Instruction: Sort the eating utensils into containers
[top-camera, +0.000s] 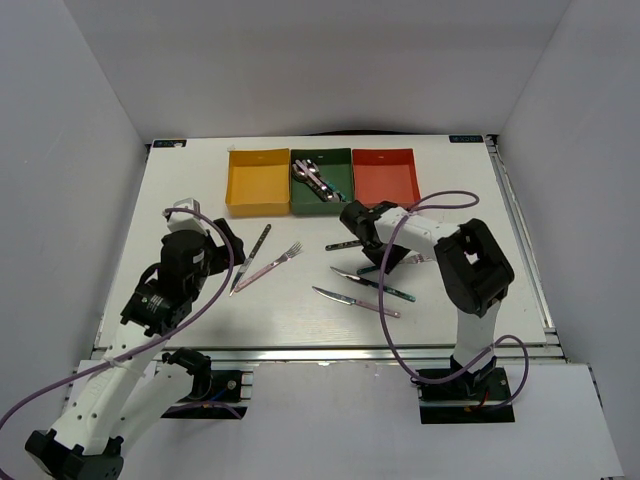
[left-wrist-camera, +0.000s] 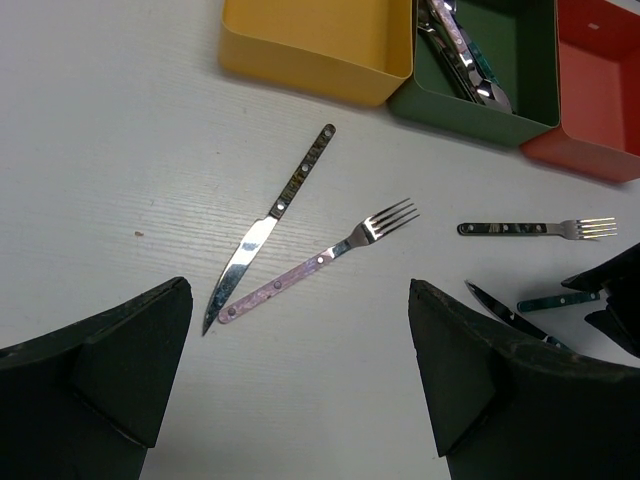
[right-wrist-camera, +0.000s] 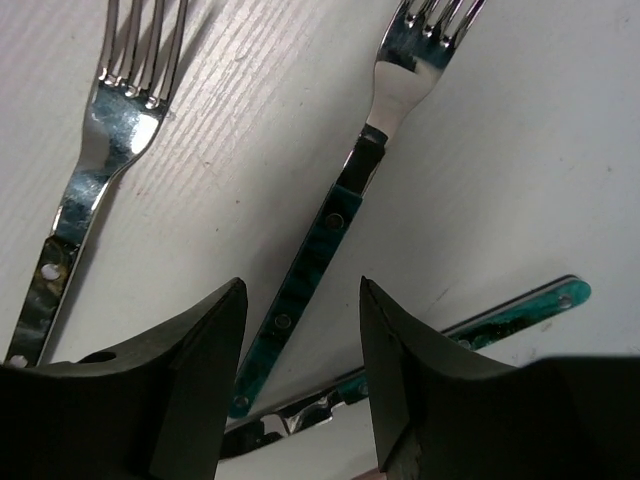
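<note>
The white tabletop (top-camera: 180, 200) carries everything, with the left arm (top-camera: 165, 290) bent over its near left side and the right arm (top-camera: 470, 265) reaching in from the right toward the middle. Along the far edge three bins stand side by side, touching: the yellow bin (top-camera: 257, 180) on the left, the green bin (top-camera: 340, 165) in the middle, the red bin (top-camera: 386, 177) on the right. A small heap of cutlery (top-camera: 315, 180) lies in the green bin. Six pieces lie loose on the tabletop. In front of the yellow bin a dark knife (top-camera: 251, 258) and a pink fork (top-camera: 268, 266) lie at a slant, their near ends just beside each other. The left jaws hover above these two, spread wide and holding nothing. In front of the green and red bins lie a dark fork (top-camera: 342, 245) and, just beside it, a teal fork (right-wrist-camera: 305, 275). Nearer the arms lie a teal knife (top-camera: 375, 284) and a pink knife (top-camera: 355, 301), roughly parallel. The right jaws are low over the tabletop, apart and straddling the teal fork's handle, with bare tabletop showing between the handle and one finger (right-wrist-camera: 420, 390).
</note>
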